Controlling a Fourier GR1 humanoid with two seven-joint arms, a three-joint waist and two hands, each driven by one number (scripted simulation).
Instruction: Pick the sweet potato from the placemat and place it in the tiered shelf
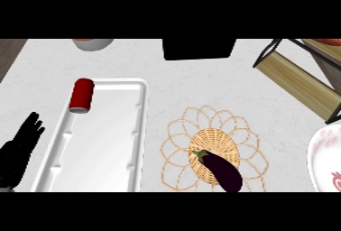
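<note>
An eggplant, not a sweet potato, lay aslant on the woven placemat, its stem toward the mat's middle. The left hand rested at the left edge, fingers straight and spread, holding nothing. Just beside it sat a white tray with a red can on its far rim. The wooden shelf stood at the far right, well apart from the mat.

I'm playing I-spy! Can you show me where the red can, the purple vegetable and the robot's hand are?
Red can [82, 95], head view, on its side.
Eggplant [225, 173], head view, mid-body.
Left hand [20, 146], head view, on its palm.
</note>
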